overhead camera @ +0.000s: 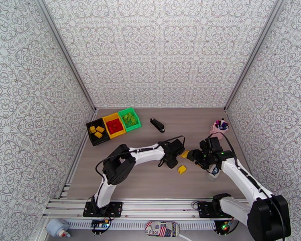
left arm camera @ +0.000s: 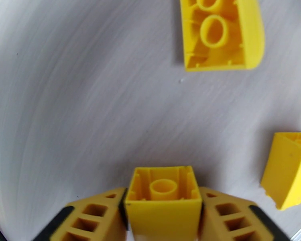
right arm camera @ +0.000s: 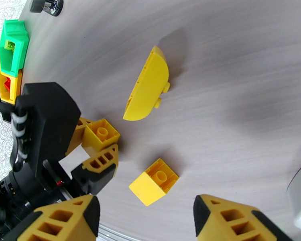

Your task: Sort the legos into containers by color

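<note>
Left fingers [left arm camera: 98,215]: clamped on a small square yellow brick [left arm camera: 163,197], one finger on each side, its hollow underside toward my left wrist camera. I cannot tell from these angles whether it touches the counter [left arm camera: 70,97].

Right fingers [right arm camera: 66,217]: spread wide apart, holding nothing. A second square yellow brick [right arm camera: 154,181] lies on the counter just ahead of them, its hollow underside showing. A curved yellow brick [right arm camera: 148,87] sits further off, apart from both squares. All three are right of the counter's centre, toward the near edge.

Far left corner of the counter has three bins in a touching row:
- The black bin [overhead camera: 95,142] holds yellow bricks [overhead camera: 97,130].
- The yellow bin [overhead camera: 117,135] holds red bricks [overhead camera: 114,125].
- The green bin [overhead camera: 133,128] holds green bricks [overhead camera: 129,117].

A black stapler-like object [overhead camera: 157,125] lies near the far edge. A pink cup [overhead camera: 220,127] stands by the right edge.
</note>
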